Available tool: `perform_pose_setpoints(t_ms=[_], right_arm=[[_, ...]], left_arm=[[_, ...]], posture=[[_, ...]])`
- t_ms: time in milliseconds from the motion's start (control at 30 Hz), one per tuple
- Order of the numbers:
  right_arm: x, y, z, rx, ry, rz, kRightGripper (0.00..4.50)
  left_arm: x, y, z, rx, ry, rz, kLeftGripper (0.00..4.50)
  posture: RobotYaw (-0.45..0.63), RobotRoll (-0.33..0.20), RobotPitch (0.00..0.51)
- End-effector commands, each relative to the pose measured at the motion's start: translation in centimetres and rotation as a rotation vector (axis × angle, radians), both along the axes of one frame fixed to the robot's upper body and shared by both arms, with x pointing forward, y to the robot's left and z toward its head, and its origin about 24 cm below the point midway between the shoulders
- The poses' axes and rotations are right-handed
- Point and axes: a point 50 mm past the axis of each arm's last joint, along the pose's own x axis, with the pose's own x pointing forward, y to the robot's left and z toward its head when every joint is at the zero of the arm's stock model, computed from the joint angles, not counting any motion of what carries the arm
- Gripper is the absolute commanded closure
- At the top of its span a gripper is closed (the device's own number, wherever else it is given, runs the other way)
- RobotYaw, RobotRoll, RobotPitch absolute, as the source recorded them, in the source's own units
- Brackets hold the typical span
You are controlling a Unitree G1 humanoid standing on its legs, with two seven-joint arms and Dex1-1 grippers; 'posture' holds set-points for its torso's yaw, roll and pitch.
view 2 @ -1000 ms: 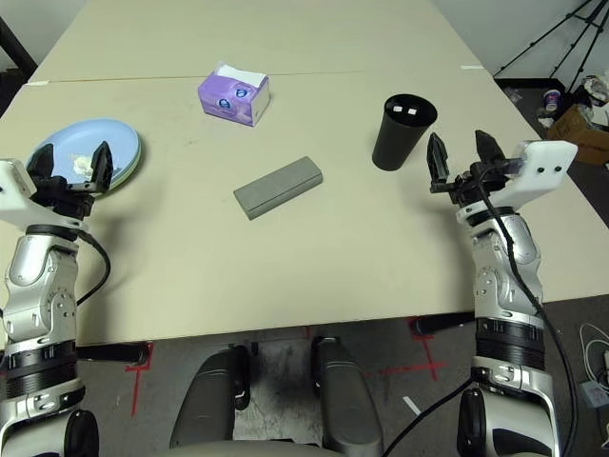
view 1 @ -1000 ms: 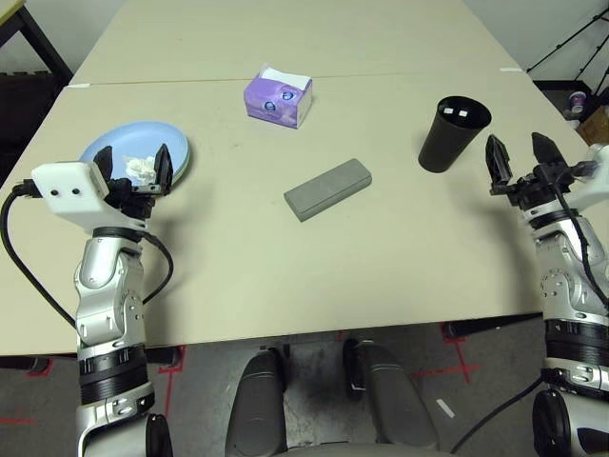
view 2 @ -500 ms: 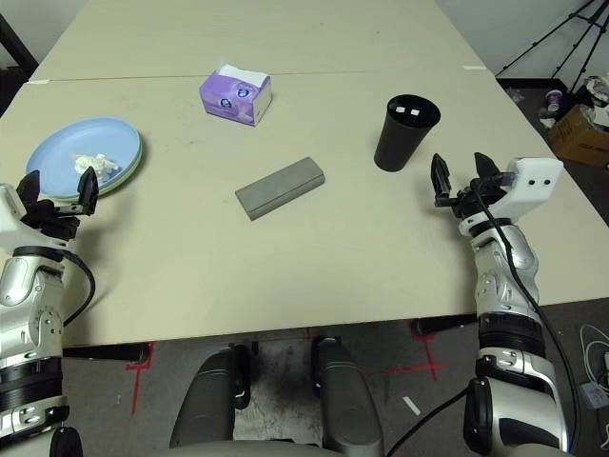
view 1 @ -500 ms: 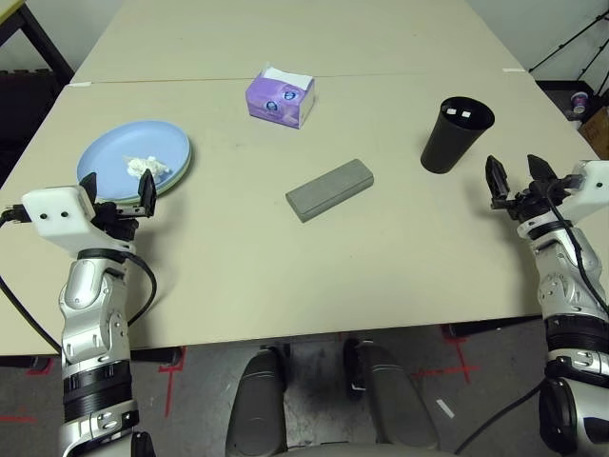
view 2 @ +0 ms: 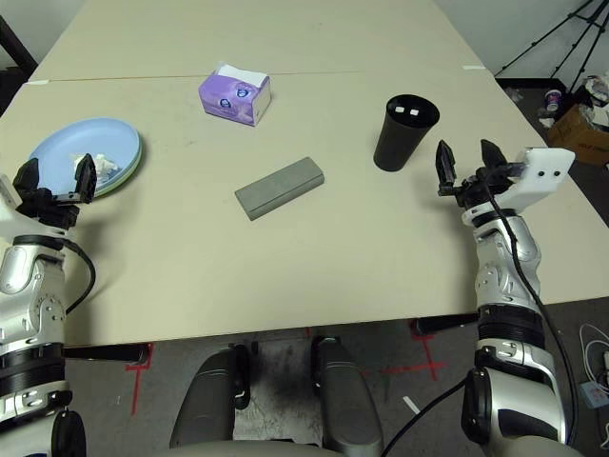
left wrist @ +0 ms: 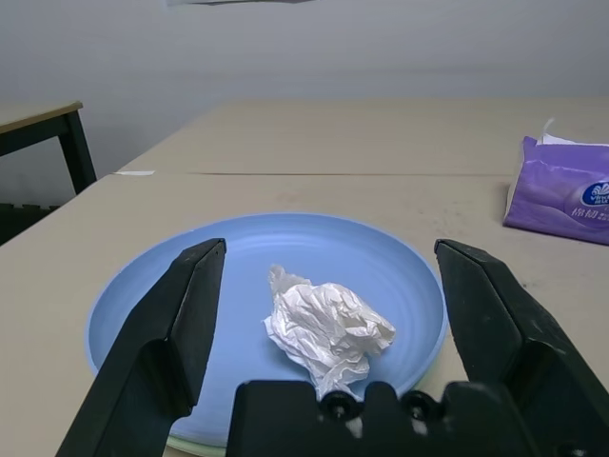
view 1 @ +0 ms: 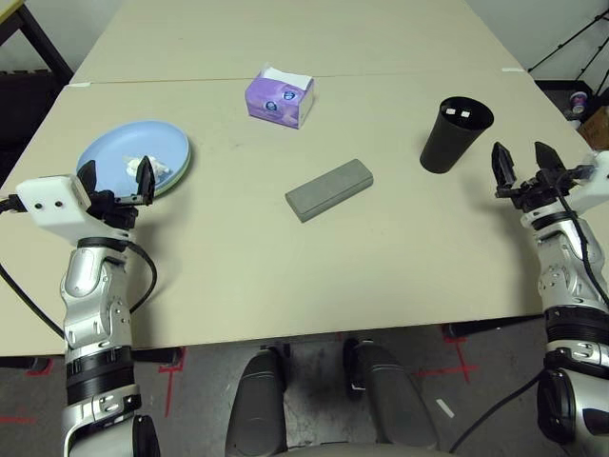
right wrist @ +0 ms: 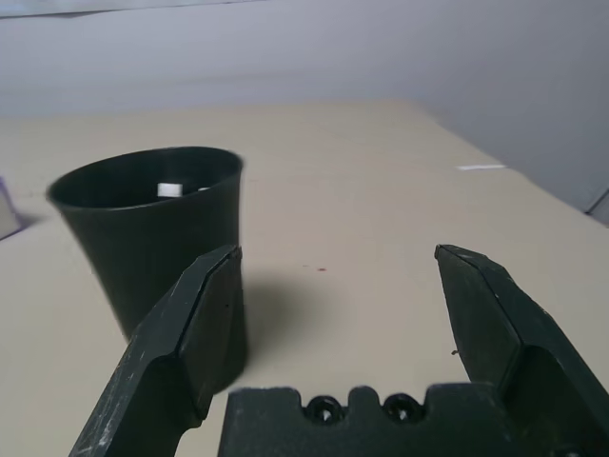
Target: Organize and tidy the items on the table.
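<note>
Table (view 1: 238,257) looks almost tidy: tissue (left wrist: 326,327) on plate (view 1: 105,152), cup upright. Both grippers (view 1: 115,177) (view 1: 521,160) wide open, empty. Next maybe grab case (view 1: 328,188).

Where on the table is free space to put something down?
Bare tabletop runs along the near edge in front of the grey case, and past the seam behind the purple tissue box. It is tighter near the blue plate and black cup.

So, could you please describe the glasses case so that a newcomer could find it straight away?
Start from the big beige table and look at its middle, nearer than the purple tissue box. The grey glasses case lies flat there, apart from everything else. It is the one long, plain grey block, unlike the round blue plate and the upright black cup.
</note>
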Motion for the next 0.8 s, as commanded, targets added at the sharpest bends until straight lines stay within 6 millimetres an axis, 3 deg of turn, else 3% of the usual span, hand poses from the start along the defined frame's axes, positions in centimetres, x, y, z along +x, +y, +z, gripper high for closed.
perform_pose_setpoints(t_ms=[33,800], right_arm=[[-0.41,-0.36,-0.01,-0.004,-0.006,-0.013,0.03],[-0.11,0.04,-0.08,-0.025,0.005,0.014,0.03]], left_arm=[[-0.16,0.37,-0.37,-0.004,0.009,0.009,0.0],[-0.43,0.83,-0.86,-0.006,0.063,-0.001,0.0]], posture=[[-0.04,0.0,0.16],[-0.04,0.0,0.158]])
